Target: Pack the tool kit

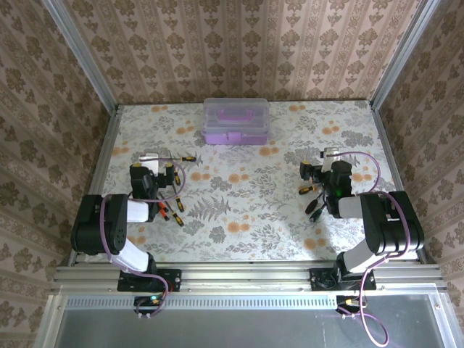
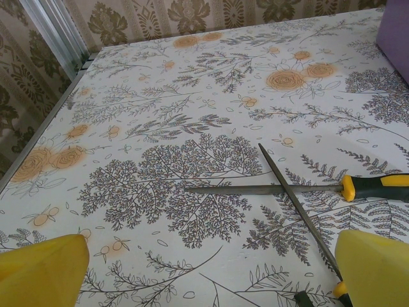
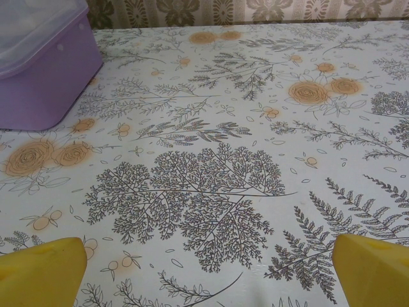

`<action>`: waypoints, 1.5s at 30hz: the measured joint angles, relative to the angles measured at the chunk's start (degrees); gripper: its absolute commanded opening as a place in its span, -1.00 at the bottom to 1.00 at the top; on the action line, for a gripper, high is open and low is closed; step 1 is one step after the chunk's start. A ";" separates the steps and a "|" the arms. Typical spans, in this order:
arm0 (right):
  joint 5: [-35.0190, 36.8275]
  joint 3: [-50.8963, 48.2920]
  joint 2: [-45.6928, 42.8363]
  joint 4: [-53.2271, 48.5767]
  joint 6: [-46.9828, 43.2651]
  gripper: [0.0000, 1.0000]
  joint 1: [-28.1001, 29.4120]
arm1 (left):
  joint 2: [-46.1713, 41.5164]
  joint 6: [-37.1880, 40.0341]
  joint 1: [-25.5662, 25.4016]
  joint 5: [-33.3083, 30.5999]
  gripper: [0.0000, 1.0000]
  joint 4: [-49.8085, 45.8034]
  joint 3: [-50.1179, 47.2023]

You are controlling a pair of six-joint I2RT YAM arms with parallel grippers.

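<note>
Kit's purple box (image 1: pixel 235 121) sat far-centre on the bench (image 1: pixel 239 217), lid on, well apart from both arms. The left gripper (image 2: pixel 208 272) had its fingers wide, nothing held; the right gripper (image 3: pixel 208 275) was the same, wide & empty. Two screwdrivers lay crossed just ahead-right of the left fingers: one w/ a yellow-black handle (image 2: pixel 377 187), the other a slanting shaft (image 2: pixel 297 208). Likely step was picking one up. Best grabbed at the handle end, away from the crossing pt, so the 2nd didn't drag along. Lid prob. didn't need opening first.

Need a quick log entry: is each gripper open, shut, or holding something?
Left gripper: open, holding nothing.
Right gripper: open, holding nothing.
</note>
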 measured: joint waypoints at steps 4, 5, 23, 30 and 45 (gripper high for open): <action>0.00 0.00 0.00 0.00 0.00 1.00 0.00 | 0.00 0.02 0.00 0.00 1.00 0.00 0.00; 0.00 0.00 0.00 0.00 0.00 1.00 0.00 | 0.00 0.00 0.00 -0.02 1.00 0.00 0.00; 0.00 0.00 0.00 0.00 0.02 1.00 0.00 | 0.00 0.02 -0.02 -0.17 1.00 0.02 -0.02; 3.19 0.02 -0.13 -0.55 0.09 1.00 0.50 | -0.13 -0.26 1.03 -2.43 1.00 -0.55 0.09; 14.40 26.88 -20.79 -46.88 18.71 1.00 3.26 | -24.39 -16.59 -0.96 -3.23 1.00 -43.25 25.29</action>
